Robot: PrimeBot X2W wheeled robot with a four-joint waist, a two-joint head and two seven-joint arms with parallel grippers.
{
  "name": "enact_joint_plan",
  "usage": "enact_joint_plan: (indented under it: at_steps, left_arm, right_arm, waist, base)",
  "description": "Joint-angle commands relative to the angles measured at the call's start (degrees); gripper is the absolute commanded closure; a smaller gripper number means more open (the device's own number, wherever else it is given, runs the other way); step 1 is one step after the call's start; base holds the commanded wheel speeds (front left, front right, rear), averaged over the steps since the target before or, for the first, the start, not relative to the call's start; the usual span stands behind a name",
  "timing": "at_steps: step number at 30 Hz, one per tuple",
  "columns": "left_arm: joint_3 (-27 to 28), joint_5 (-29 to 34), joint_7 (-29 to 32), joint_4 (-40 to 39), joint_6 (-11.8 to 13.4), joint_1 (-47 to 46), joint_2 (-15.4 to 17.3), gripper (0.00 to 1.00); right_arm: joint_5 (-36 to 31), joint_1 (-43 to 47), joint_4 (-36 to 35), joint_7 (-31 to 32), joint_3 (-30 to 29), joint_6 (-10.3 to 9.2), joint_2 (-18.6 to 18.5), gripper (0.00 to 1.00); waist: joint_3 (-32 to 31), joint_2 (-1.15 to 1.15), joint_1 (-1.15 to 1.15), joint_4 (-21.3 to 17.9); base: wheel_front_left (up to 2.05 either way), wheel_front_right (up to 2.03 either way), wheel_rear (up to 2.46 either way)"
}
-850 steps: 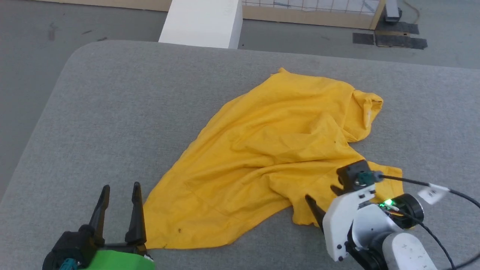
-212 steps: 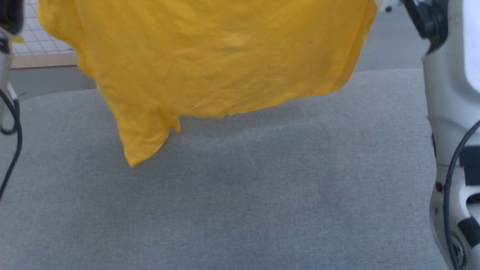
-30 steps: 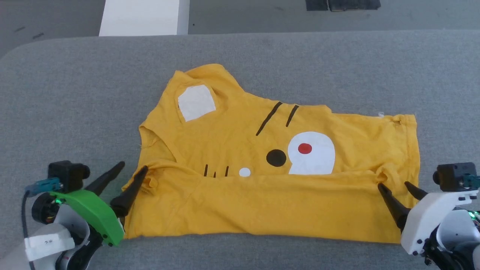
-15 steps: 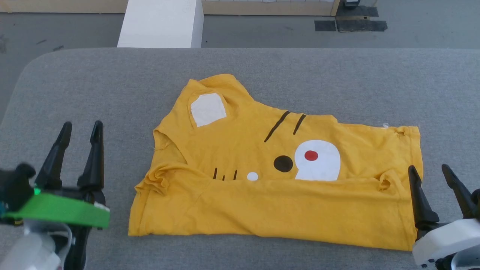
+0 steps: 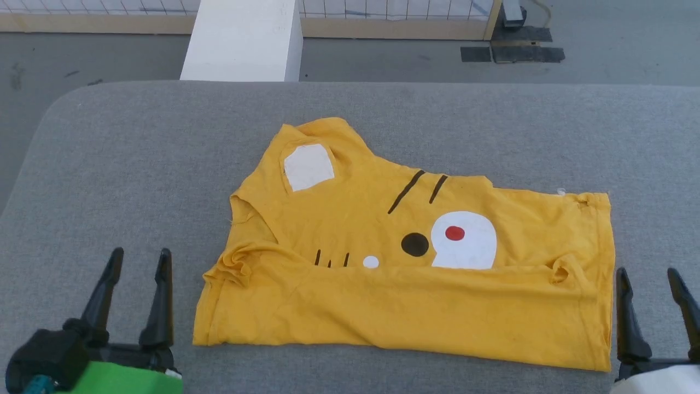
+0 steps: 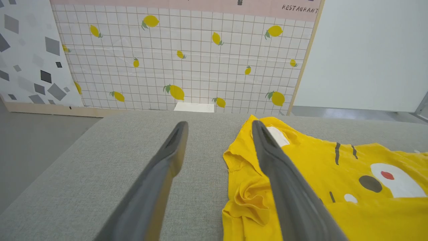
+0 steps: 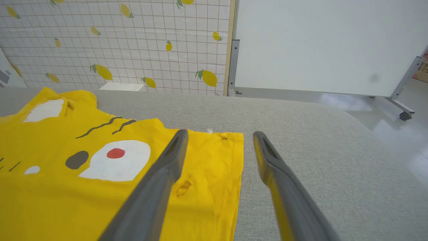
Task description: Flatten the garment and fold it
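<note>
Grey cloth-covered table (image 5: 136,164) with a yellow shirt (image 5: 415,312) on it.
The table spans the head frame, with a rounded corner at upper left. The shirt lies flat at centre and right, print up. Its lower band is folded over, hiding the bottom of the print, with a small bunch at the fold's left end.
</note>
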Motion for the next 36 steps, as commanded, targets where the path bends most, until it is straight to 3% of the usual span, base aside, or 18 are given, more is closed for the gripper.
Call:
enact_joint_plan:
  at_steps: [1,6,12,17,25,30,36]
  left_arm:
    - [0.5,1.5,-0.2,0.3,-0.8,1.2,-1.1,0.00]
    - [1.8,4.5,-0.2,2.2,-2.7,3.6,-4.6,0.00]
    - [1.0,4.8,-0.1,6.4,-4.2,5.1,-5.2,0.00]
    - [-1.0,3.0,4.1,7.3,-5.0,3.5,-2.9,0.00]
    - [-5.7,-6.0,20.7,7.5,-5.8,-0.9,4.4,0.00]
    - [-7.1,-11.2,26.5,9.5,-5.9,-3.1,7.4,0.00]
    - [-8.4,-17.4,30.8,12.1,-5.9,-4.1,8.6,0.00]
  right_arm:
    - [0.5,0.7,1.0,-1.0,0.0,-0.09,0.1,0.00]
    - [2.0,1.5,4.9,-3.8,0.4,-0.09,0.1,0.00]
    - [1.9,1.2,7.2,-5.0,0.6,-0.09,0.1,0.00]
    - [1.5,1.1,7.6,-5.0,0.5,-0.09,0.1,0.00]
    - [1.3,0.3,8.0,-4.6,1.6,-0.09,0.1,0.00]
    - [1.3,-0.5,8.9,-4.9,2.6,-0.09,0.1,0.00]
    - [1.4,-1.0,10.0,-5.3,2.5,-0.09,0.1,0.00]
  waist:
    - [-0.4,0.00,0.00,-0.2]
    - [-1.6,0.00,0.00,-0.6]
    - [-2.5,0.00,0.00,-0.9]
    - [-2.7,0.00,0.00,-0.7]
    - [-1.2,0.00,0.00,-0.4]
    - [0.2,0.00,0.00,-1.3]
    - [1.7,0.00,0.00,-2.5]
  base:
    - [0.00,0.00,0.00]
    - [0.00,0.00,0.00]
    - [0.00,0.00,0.00]
    - [0.00,0.00,0.00]
    - [0.00,0.00,0.00]
    - [0.00,0.00,0.00]
    - [0.00,0.00,0.00]
